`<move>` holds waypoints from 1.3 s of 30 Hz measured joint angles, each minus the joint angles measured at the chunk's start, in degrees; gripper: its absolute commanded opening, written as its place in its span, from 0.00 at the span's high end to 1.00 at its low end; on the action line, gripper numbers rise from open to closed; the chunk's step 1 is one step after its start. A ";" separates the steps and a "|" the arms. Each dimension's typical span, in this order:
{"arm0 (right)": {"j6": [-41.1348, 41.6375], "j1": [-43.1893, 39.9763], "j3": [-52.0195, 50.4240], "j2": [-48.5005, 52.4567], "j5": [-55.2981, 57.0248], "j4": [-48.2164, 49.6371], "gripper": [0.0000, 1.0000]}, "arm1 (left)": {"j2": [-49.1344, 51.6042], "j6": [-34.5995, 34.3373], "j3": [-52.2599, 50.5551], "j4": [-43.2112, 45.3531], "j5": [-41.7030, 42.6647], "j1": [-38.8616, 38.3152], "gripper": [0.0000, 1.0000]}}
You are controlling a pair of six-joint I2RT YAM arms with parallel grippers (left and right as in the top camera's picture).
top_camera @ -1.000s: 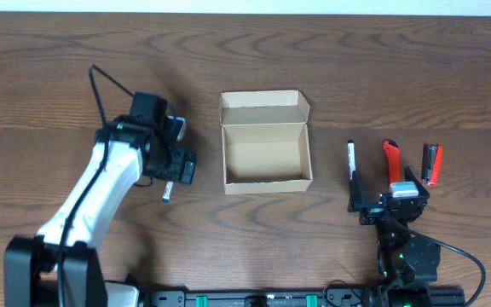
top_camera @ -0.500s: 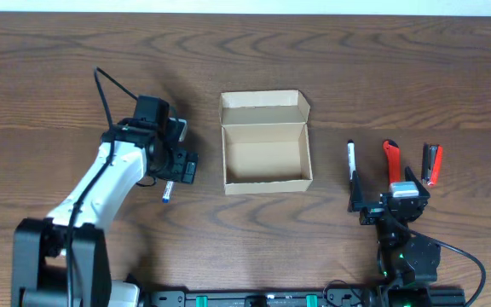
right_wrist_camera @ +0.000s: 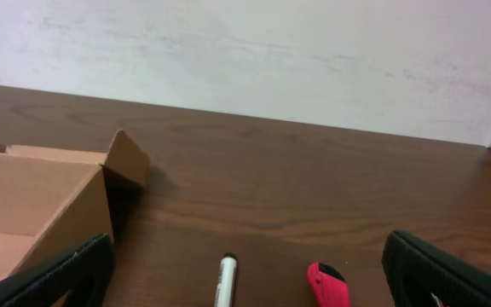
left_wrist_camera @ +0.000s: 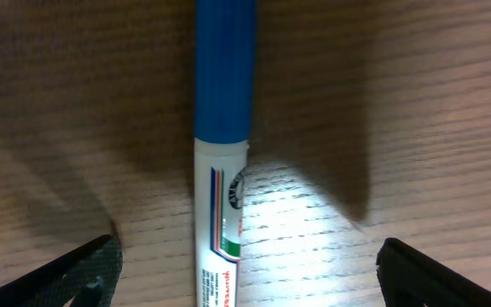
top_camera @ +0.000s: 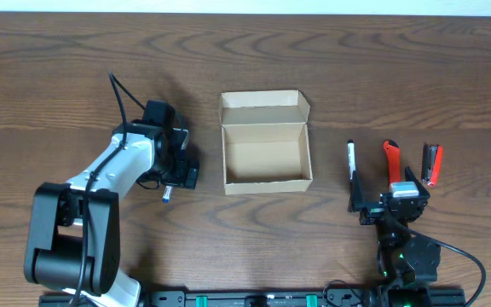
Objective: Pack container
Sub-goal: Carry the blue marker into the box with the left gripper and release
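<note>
As seen from overhead, shows the container [top_camera: 265, 159] open near the middle of the desk [top_camera: 399, 77], lid flap folded back on the far side, floor bare. Places the left pincer [top_camera: 176, 176] just left of the box, pointing down over a blue-capped pen [top_camera: 167, 192] that lies flat on the wood, apart from the cardboard. Puts the right pincer [top_camera: 387, 184] low on the right, spread wide. Lines up a black-capped white pen [top_camera: 351, 160], a red tool [top_camera: 391, 162] and a red-and-black piece [top_camera: 433, 164] side by side ahead of it, all outside the box.

Down the left wrist, fills the middle with the blue-capped pen [left_wrist_camera: 222, 213], blue cap away from the camera, printed white barrel toward it. Sets the left pincer [left_wrist_camera: 245, 271] wide, dark fingertips [left_wrist_camera: 83, 266] at the two lower corners, neither touching the barrel. Grips nothing.

Along the right wrist, catches the container [right_wrist_camera: 32, 196] at the left edge, one tan wall and a flap corner in sight. Finds the white pen [right_wrist_camera: 227, 277] and the red tool [right_wrist_camera: 326, 286] poking in at the bottom, between the widely parted tips of the right pincer [right_wrist_camera: 250, 275], touching neither. Cannot tell what kind of tool the red one is.
</note>
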 measured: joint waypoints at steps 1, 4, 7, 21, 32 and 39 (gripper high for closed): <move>0.00 0.00 0.00 0.00 -0.02 0.00 0.01 | 0.20 0.00 0.00 0.00 -0.24 0.00 0.04; 0.00 0.00 -0.02 0.00 0.00 0.00 0.01 | 0.74 0.00 0.00 0.09 -1.62 -0.02 0.04; 0.00 0.00 0.00 0.00 0.00 0.00 0.01 | 0.98 0.00 0.00 0.17 -3.06 -0.04 0.04; 0.00 0.00 0.00 0.00 0.00 -0.02 0.01 | 1.51 -0.59 0.07 0.15 -5.57 -0.02 0.65; 0.00 0.00 0.00 0.00 0.00 -0.02 0.01 | 1.51 -0.46 0.26 -0.44 -2.27 0.07 0.94; 0.00 0.00 0.00 0.00 0.02 0.00 0.01 | 1.31 -0.39 1.70 -4.94 3.72 0.00 0.94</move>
